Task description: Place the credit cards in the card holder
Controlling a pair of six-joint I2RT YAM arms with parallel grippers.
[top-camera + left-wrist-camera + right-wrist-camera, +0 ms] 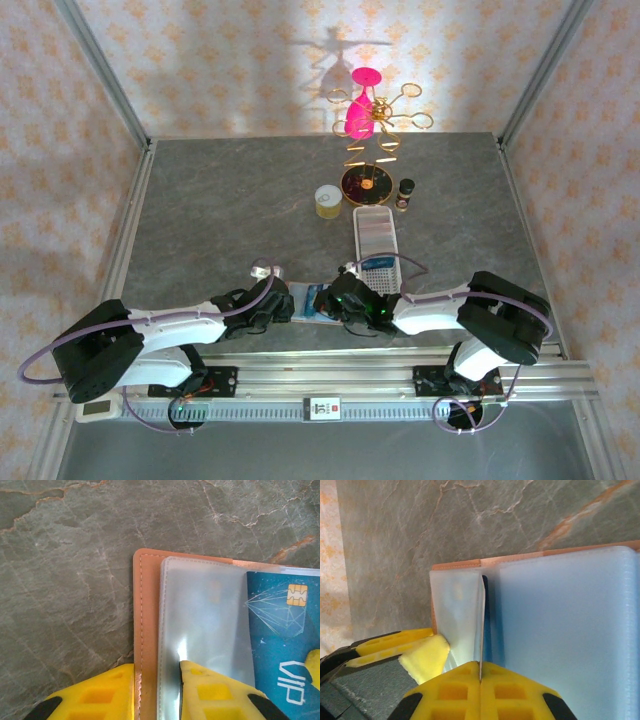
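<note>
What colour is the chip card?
The credit card is blue with pale line markings; clearest from the left wrist.

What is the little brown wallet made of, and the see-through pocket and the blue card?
The card holder looks like tan leather or faux leather, matte, with a stitched edge. Its clear pocket seems soft frosted plastic, catching glare. The blue card looks like stiff glossy plastic with a gold metal chip.

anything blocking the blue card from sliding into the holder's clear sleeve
Nothing visible blocks it. The right tool pinches the blue card right at the clear sleeve of the card holder, which the left tool grips.
</note>
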